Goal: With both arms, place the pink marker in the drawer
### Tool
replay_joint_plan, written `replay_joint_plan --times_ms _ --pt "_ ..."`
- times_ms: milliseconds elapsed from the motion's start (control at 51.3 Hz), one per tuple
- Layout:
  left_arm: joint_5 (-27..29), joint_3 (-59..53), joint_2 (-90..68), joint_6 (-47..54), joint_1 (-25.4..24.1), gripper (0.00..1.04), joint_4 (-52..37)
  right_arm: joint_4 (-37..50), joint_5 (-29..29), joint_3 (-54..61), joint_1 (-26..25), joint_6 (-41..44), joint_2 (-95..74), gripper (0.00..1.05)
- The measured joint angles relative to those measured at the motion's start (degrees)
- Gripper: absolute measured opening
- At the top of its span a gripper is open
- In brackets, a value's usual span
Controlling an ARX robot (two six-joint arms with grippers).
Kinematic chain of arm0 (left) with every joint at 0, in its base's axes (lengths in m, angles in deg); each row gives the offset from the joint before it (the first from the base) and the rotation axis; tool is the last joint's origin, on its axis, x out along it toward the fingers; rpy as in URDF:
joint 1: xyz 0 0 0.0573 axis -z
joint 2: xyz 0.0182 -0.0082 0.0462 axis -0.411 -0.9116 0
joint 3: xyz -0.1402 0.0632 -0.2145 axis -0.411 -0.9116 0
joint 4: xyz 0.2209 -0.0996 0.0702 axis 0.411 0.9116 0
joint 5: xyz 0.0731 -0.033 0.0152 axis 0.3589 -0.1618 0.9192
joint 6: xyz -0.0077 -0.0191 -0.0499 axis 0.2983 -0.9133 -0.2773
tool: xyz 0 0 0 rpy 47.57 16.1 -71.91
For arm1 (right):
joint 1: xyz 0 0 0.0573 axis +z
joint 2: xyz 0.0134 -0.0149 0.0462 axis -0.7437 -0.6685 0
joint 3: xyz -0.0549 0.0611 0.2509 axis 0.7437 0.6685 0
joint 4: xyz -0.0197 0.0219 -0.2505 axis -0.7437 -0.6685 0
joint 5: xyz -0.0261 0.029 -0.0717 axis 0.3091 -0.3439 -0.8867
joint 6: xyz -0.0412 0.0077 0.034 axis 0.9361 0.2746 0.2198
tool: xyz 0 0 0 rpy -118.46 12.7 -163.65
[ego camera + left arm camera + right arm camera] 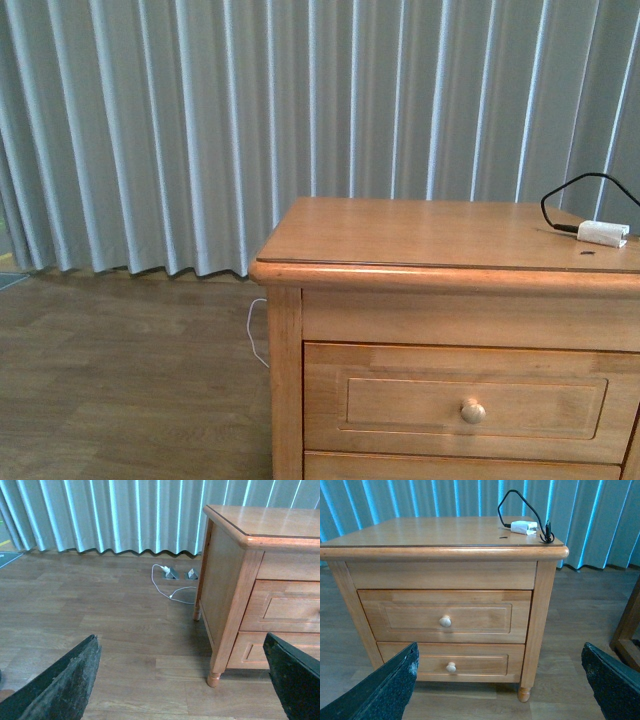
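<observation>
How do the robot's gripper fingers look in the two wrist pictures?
Only the fingers show. The left gripper has two broad, flat black fingers with worn, scuffed edges. The right gripper has black fingers with a grainy, speckled surface. No cables or markings are visible.

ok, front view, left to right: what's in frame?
Curtain → white cable on the floor → nightstand's left corner post → drawer knob → white plug with black cable.

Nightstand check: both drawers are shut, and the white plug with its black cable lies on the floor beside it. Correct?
Not quite. Both drawers, the upper drawer and the shallower one, are shut, but the white plug with its black cable lies on the nightstand top, as the right wrist view shows.
</observation>
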Motion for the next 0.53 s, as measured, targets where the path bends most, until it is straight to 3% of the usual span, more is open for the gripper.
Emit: replay_joint_plan --times_ms 526 --pt "-0.02 0.00 0.00 0.00 0.00 0.98 0.00 0.00 0.02 0.00 0.00 0.00 0.00 0.96"
